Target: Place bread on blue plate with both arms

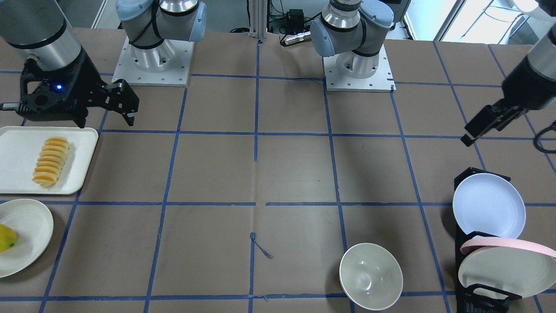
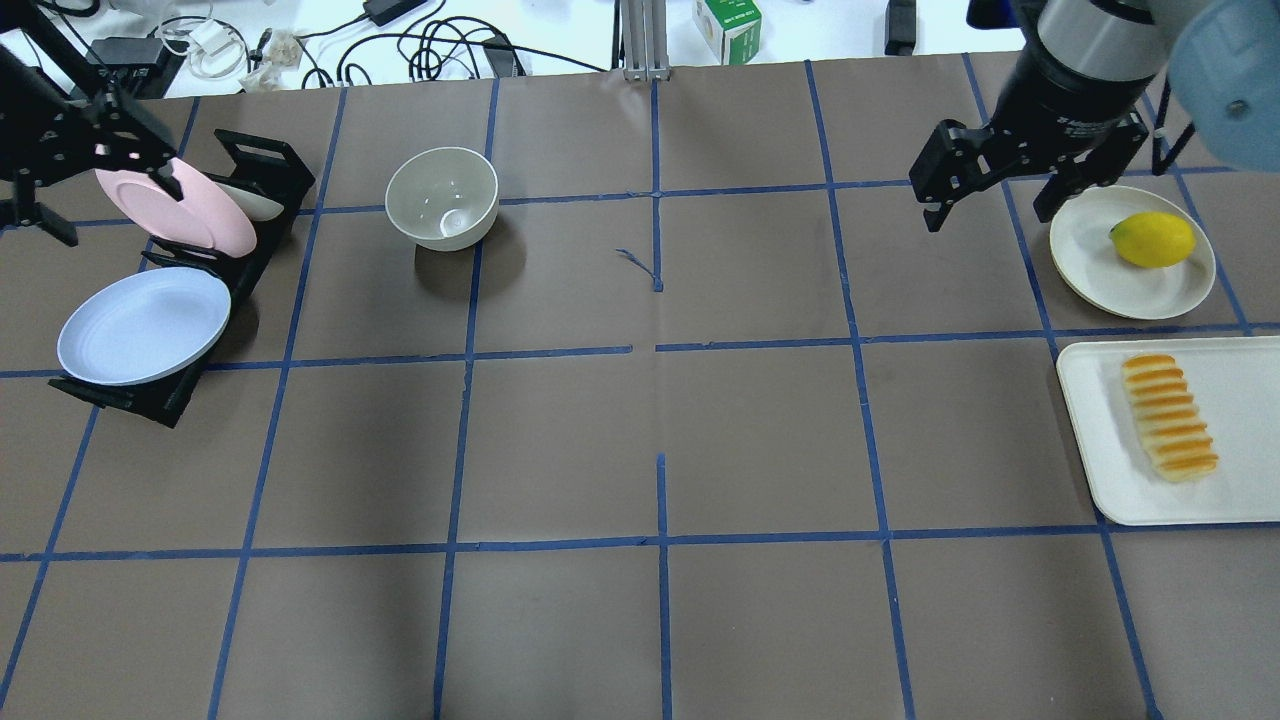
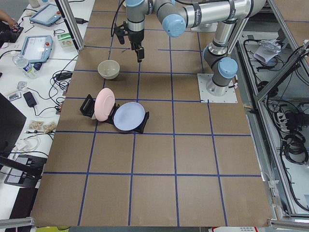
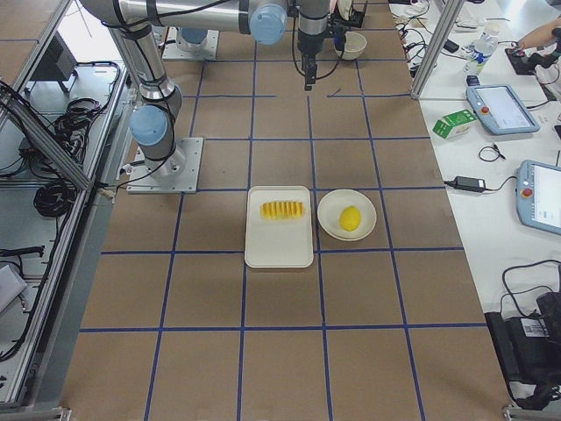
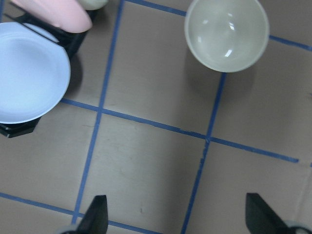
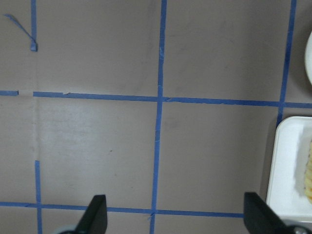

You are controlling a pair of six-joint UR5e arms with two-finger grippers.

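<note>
The bread (image 2: pixel 1168 417), a ridged row of orange-yellow slices, lies on a white tray (image 2: pixel 1230 490) at the right edge; it also shows in the front view (image 1: pixel 51 161). The pale blue plate (image 2: pixel 143 325) leans in a black rack at the far left; it also shows in the left wrist view (image 5: pixel 29 73). My right gripper (image 2: pixel 990 205) hangs open and empty above the table, beyond the tray and apart from the bread. My left gripper (image 1: pixel 478 128) hovers open and empty near the rack. Both wrist views show the fingers wide apart with nothing between them.
A pink plate (image 2: pixel 175 210) stands in the same rack behind the blue one. A white bowl (image 2: pixel 442 197) sits right of the rack. A lemon (image 2: pixel 1153 240) lies on an off-white plate (image 2: pixel 1090 265) beyond the tray. Blue tape lines grid the brown table.
</note>
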